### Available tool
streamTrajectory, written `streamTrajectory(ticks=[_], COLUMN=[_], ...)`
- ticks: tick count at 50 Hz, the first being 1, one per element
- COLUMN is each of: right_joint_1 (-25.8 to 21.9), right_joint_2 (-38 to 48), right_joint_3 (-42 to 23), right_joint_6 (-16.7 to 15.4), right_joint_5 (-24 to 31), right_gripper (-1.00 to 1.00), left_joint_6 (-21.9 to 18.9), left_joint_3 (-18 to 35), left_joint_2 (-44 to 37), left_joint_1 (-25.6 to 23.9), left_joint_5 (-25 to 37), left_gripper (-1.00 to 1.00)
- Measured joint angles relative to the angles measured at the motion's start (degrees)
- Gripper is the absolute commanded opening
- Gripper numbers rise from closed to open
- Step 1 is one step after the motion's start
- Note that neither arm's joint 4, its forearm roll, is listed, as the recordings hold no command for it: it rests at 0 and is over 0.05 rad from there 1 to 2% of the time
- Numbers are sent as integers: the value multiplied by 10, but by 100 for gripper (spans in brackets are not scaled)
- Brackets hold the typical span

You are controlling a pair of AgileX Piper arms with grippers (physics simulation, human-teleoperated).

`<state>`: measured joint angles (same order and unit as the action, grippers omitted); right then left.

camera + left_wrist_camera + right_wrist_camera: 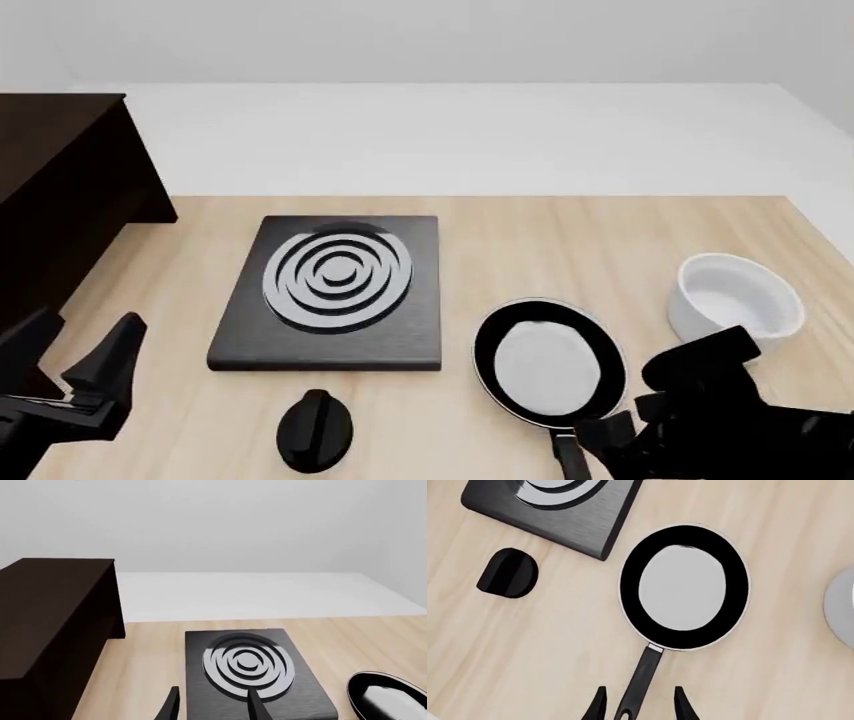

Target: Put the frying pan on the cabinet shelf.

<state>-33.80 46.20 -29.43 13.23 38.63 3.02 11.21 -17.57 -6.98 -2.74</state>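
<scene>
The frying pan, black with a pale grey inside, lies flat on the wooden table, its long black handle pointing toward the near edge. My right gripper is open, one finger on each side of the handle's end and neither touching it. In the front view the pan sits right of the middle, with the right gripper over its handle. The dark brown cabinet shelf stands at the far left. My left gripper hovers open and empty at the near left.
A black square hob with grey rings lies in the middle of the table. A black knob sits in front of it. A white bowl stands at the right, just beyond the pan.
</scene>
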Motion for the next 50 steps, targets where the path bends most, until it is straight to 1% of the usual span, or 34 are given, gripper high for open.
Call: streamTrajectory(ticks=[9, 14, 26, 43, 50], right_joint_1=[-6, -10, -23, -37, -45], right_joint_2=[25, 38, 68, 70, 78], right_joint_3=[29, 46, 86, 114, 131], right_joint_6=[9, 14, 28, 44, 54], right_joint_5=[-36, -55, -105, -125, -145], right_gripper=[100, 100, 100, 100, 100], left_joint_6=[-1, 13, 27, 35, 37], left_joint_3=[3, 6, 14, 9, 8], left_joint_2=[-3, -3, 6, 14, 15], left_joint_1=[-5, -6, -10, -17, -17], left_joint_5=[1, 5, 21, 27, 28], left_gripper=[100, 100, 100, 100, 100])
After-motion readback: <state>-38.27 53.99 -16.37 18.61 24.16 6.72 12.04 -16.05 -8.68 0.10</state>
